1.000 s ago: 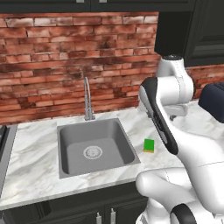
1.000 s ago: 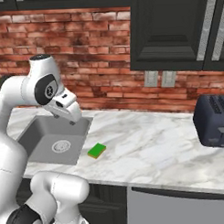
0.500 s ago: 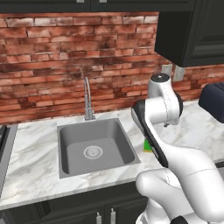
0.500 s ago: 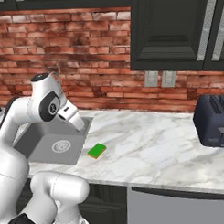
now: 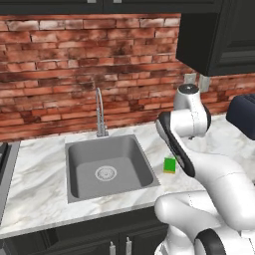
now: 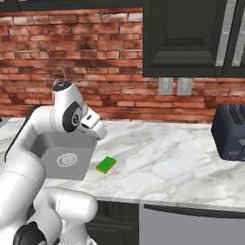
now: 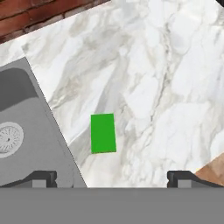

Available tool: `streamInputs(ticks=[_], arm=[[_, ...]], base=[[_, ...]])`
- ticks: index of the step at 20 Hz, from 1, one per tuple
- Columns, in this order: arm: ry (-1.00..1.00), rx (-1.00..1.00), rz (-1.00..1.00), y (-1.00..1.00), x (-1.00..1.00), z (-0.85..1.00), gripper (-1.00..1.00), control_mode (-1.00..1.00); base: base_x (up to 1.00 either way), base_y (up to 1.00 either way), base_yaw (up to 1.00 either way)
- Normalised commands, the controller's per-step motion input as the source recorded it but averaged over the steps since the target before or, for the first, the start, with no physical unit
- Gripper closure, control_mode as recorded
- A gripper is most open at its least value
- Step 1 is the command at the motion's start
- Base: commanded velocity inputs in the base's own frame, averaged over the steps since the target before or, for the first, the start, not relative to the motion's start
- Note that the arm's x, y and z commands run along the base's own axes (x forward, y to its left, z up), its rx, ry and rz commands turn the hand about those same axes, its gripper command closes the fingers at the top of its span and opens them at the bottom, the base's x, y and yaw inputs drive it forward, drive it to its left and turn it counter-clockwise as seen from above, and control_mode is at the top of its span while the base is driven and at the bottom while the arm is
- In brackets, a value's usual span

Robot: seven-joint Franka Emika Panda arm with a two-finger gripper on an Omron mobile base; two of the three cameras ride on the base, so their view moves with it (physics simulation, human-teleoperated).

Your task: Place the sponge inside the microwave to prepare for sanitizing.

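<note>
The sponge is a small green block lying flat on the white marble counter, just right of the sink; it also shows in the base views as sponge and sponge. My gripper hangs above it, open wide, with nothing between the fingertips. The sponge lies ahead of the fingers and a little toward the left one. In the right base view the gripper hovers up and to the left of the sponge, clear of it. The microwave is out of view.
The grey sink with its faucet lies left of the sponge. A dark toaster stands at the counter's far right. Black wall cabinets hang above a brick wall. The counter's front edge is close.
The hand has swung down and to the right, from over the sink toward the sponge. The sponge has not moved and the jaws stay open.
</note>
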Motion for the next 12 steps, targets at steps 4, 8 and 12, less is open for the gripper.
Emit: streamInputs(ticks=[4, 8, 12], arm=[[0.04, 0.01, 0.09, -0.16, 0.41, -0.31, -1.0, -1.0], [0.05, 0.0, 0.05, -0.03, 0.33, -0.52, -1.0, -1.0], [0.11, 0.0, 0.03, 0.09, 0.03, -0.52, -1.0, -1.0]], base=[[0.0, 0.0, 0.0], [0.0, 0.0, 0.0], [0.0, 0.0, 0.0]])
